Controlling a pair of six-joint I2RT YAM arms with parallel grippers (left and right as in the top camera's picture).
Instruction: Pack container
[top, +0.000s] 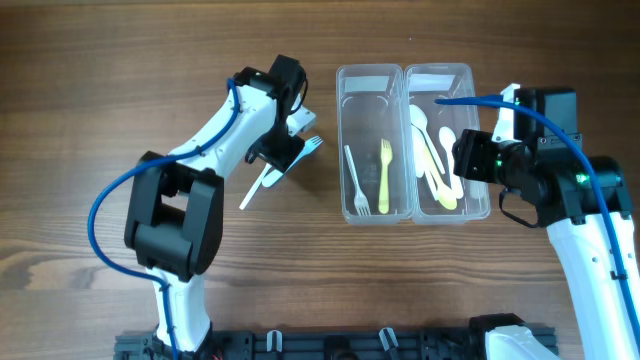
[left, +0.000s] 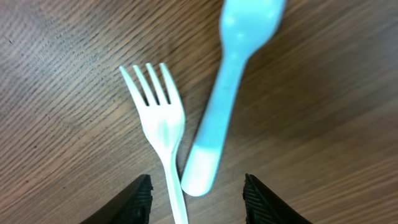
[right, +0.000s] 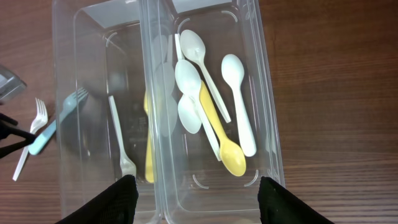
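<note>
Two clear plastic containers stand side by side. The left container (top: 343, 140) (right: 62, 74) holds a white fork (top: 355, 185) and a yellow fork (top: 385, 175). The right container (top: 482, 130) (right: 268, 93) holds several white spoons (right: 239, 99) and a yellow spoon (right: 227, 149). A white fork (left: 161, 124) (top: 255, 190) and a light blue fork (left: 217, 112) (top: 314, 144) lie on the table left of the containers. My left gripper (left: 196, 183) (top: 285, 155) is open, its fingers either side of both handles. My right gripper (right: 198, 183) (top: 462, 160) is open and empty above the right container.
The wooden table (top: 100, 120) carries nothing else. The blue cables of both arms (top: 110, 195) hang over it. A black rail (top: 350, 345) runs along the front edge.
</note>
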